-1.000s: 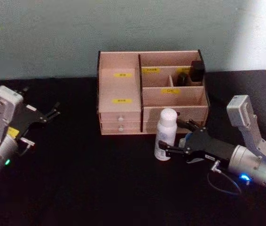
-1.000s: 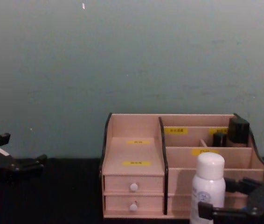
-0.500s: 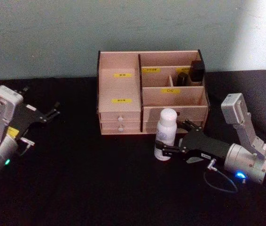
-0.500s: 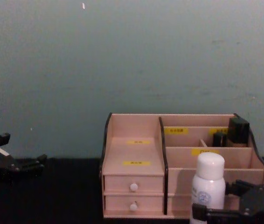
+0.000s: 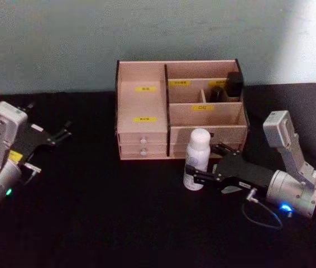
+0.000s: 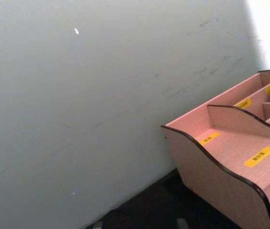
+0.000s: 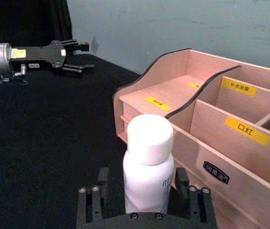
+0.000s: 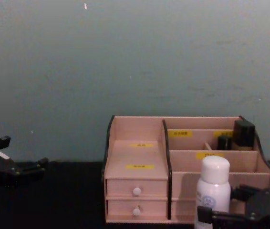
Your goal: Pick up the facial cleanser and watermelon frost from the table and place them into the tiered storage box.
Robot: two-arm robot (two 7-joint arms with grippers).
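So, the right gripper (image 5: pixel 202 163) has its fingers (image 7: pixel 181 183) spread on either side of the facial cleanser (image 5: pixel 197 156), low on its body, with a gap on one side. The bottle stands upright on the black desk (image 5: pixel 102 212), just in front of the tiered storage box (image 5: pixel 141 106). The left gripper (image 5: pixel 65 130) sits far left with its fingers apart.

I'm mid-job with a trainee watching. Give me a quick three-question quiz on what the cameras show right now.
1. True or false: the white bottle stands upright on the table, in front of the storage box.
2. The right gripper is: A) open, one finger on either side of the bottle; B) shut on a drawer knob; C) raised over the top shelf.
3. Which gripper sits idle over the table's left side?
Key: 1 true; 2 A; 3 the left gripper.
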